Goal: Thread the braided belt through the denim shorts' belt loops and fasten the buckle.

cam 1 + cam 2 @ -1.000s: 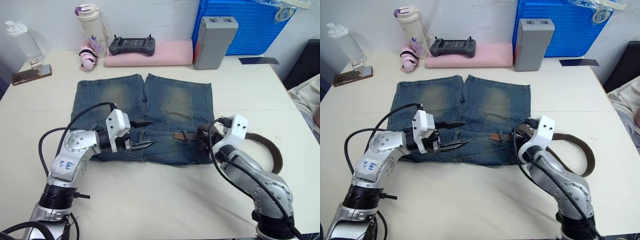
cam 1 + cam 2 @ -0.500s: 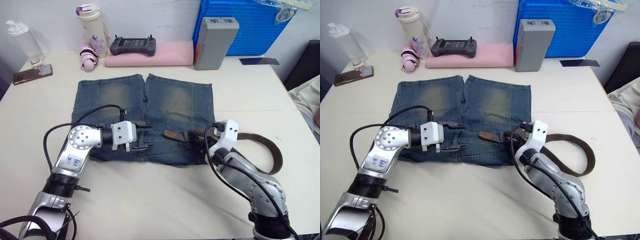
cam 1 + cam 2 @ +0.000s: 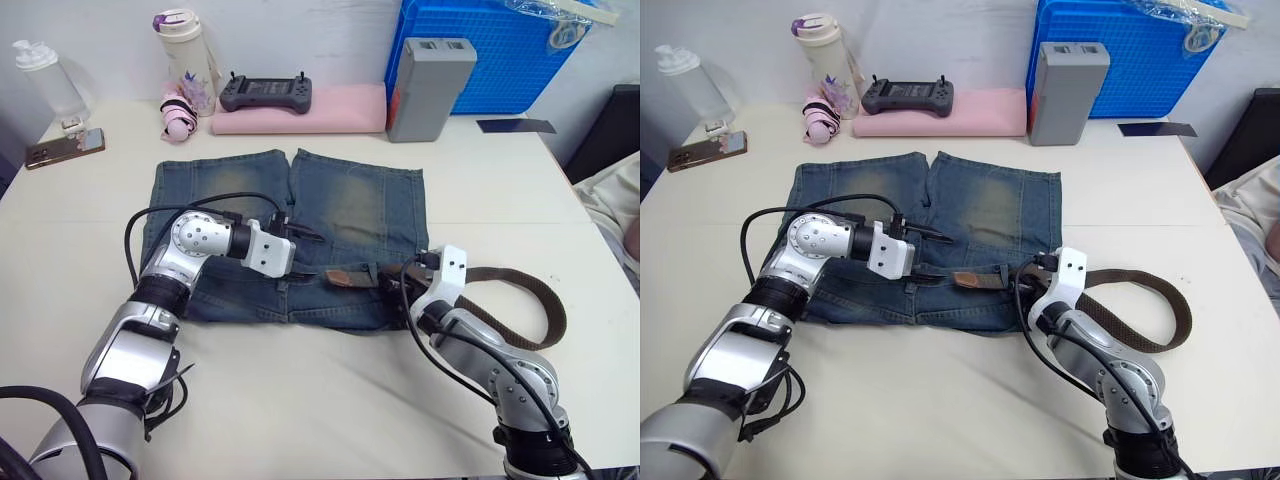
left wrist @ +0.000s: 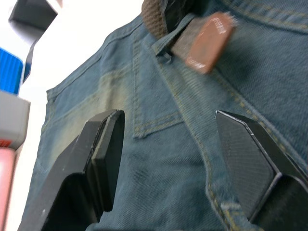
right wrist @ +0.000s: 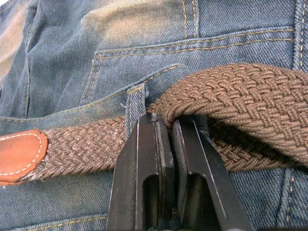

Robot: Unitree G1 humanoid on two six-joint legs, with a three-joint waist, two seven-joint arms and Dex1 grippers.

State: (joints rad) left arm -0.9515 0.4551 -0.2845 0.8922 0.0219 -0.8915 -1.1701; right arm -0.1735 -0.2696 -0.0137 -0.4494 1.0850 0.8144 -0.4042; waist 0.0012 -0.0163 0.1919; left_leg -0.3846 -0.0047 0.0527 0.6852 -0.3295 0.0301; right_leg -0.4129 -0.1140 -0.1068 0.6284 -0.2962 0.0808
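The braided belt (image 3: 520,290) lies across the lower middle of the head view. Its tan tip (image 5: 19,154) has already passed through one of the belt loops (image 5: 135,103) on the waistband of the denim shorts (image 3: 350,210), while the rest curls in a loose loop on the table (image 3: 300,400) at the right of the frame. The right gripper (image 5: 166,126) has its jaws pressed together, nipping the woven strap just beside that loop. The left gripper (image 3: 305,238) hovers over the denim, jaws spread and empty, near the tip.

The strap looks light, soft and floppy; its weave should give good grip but will likely buckle if pushed from far back. The stiffer leather tip is probably the best place to take hold and pull. The thin denim may bunch or slide under drag.
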